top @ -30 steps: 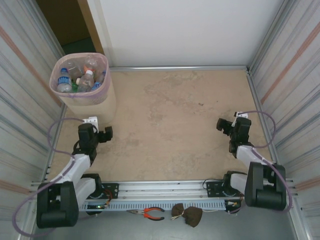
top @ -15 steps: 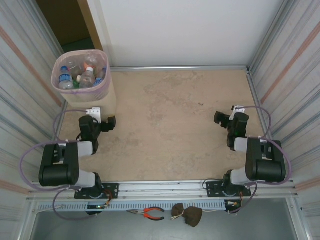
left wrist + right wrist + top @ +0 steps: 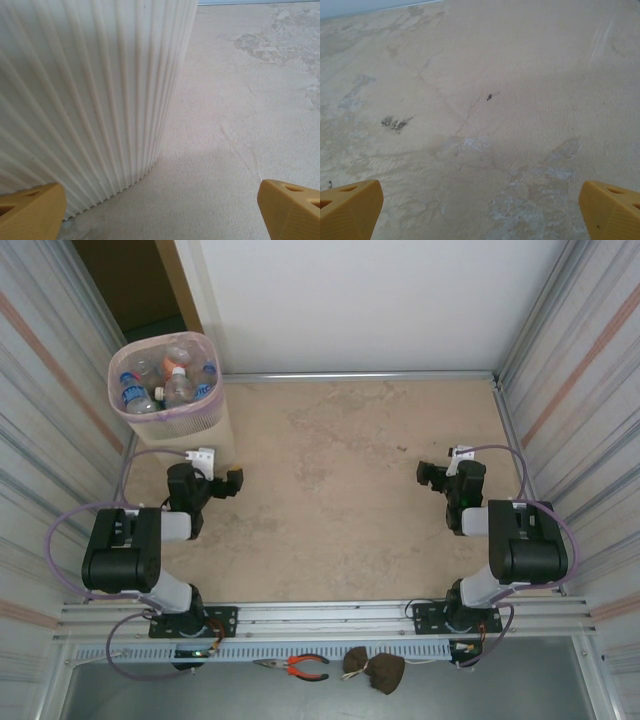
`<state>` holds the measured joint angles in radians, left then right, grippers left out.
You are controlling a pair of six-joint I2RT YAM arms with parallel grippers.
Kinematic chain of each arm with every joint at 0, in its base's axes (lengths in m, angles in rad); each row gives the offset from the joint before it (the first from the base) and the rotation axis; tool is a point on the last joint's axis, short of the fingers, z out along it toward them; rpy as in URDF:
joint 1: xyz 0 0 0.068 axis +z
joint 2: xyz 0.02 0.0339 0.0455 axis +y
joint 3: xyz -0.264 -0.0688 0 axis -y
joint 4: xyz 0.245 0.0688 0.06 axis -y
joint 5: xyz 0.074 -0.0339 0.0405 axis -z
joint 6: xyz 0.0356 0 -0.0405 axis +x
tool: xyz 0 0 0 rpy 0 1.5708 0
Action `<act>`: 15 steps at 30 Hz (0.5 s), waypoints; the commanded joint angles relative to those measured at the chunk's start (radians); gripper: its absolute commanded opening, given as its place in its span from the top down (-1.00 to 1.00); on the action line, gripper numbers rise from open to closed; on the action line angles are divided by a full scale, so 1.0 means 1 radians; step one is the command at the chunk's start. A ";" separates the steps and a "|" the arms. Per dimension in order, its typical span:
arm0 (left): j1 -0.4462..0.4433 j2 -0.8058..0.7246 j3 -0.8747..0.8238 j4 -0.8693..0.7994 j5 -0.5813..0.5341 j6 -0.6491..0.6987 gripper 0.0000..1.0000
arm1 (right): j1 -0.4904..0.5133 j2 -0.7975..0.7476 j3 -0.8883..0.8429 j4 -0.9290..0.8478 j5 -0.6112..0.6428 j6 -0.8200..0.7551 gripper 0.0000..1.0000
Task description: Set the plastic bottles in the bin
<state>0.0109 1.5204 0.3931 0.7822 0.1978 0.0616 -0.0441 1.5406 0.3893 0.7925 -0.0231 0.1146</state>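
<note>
The plastic bottles (image 3: 165, 382) lie heaped inside the bin (image 3: 207, 432) at the far left corner of the table (image 3: 340, 510); the left gripper (image 3: 228, 483), jaws wide apart and empty, sits near the bin's ribbed wall, which stands ahead and to its left. The right gripper (image 3: 430, 474), likewise spread and empty, is well apart across the table; the left arm is the nearer.

Plastic bottles (image 3: 178, 390) inside the bin (image 3: 216, 432) at upper left of the frame; pliers (image 3: 297, 667) at bottom centre, below the table (image 3: 350, 500)
</note>
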 commanded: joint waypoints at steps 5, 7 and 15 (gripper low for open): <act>-0.004 -0.011 0.014 0.015 -0.025 0.028 -0.97 | 0.001 0.001 0.017 0.010 0.014 -0.030 -0.98; -0.005 -0.011 0.015 0.013 -0.026 0.030 -0.97 | 0.001 0.000 0.017 0.011 0.014 -0.030 -0.98; -0.004 -0.010 0.015 0.012 -0.027 0.029 -0.97 | 0.001 0.001 0.016 0.008 0.012 -0.029 -0.98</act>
